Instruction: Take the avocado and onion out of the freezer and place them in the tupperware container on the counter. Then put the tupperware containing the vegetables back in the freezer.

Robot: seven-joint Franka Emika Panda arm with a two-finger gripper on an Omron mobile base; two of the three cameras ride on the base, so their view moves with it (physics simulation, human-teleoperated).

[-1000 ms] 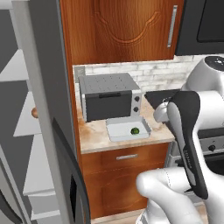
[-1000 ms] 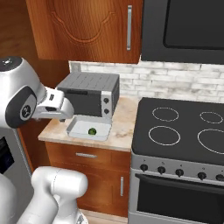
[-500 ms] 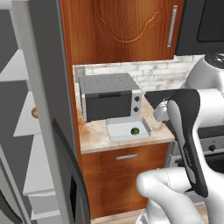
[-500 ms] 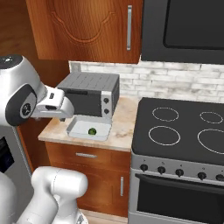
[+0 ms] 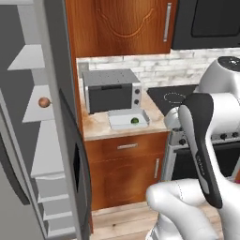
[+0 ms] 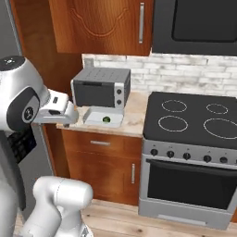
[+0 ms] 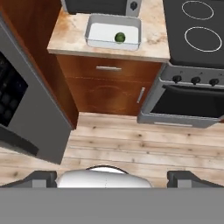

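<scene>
- Gripper (image 7: pixel 112 177) – jaws spread wide, nothing between them; in the hand view it looks down from well above the wood floor, tilted toward the counter's front edge.
- Arm pose – wrist held high, just off the counter's front-left corner in the right base view, hand level; well apart from the onion.
- Onion (image 5: pixel 44 102) – sits alone on a pale shelf inside the open freezer (image 5: pixel 28 140), near the shelf's middle. Judged: light, firm, smooth-skinned and round – it will roll if nudged. Take it across the widest part, fingers either side at mid-height, and close squarely so it doesn't squirt out.
- Avocado (image 7: pixel 120 37) – already in the tupperware container (image 7: pixel 98 35), right of the tray's centre. Judged: light, firm, no further handling needed on its own.
- Tupperware container – on the counter (image 7: pixel 70 30) near its front edge, just in front of the toaster oven (image 6: pixel 99 88). Judged: stiff, light, low rim; grip one long wall edge later and keep it level or both balls roll.
- Stovetop (image 6: pixel 194 115) sits to the counter's right.
</scene>
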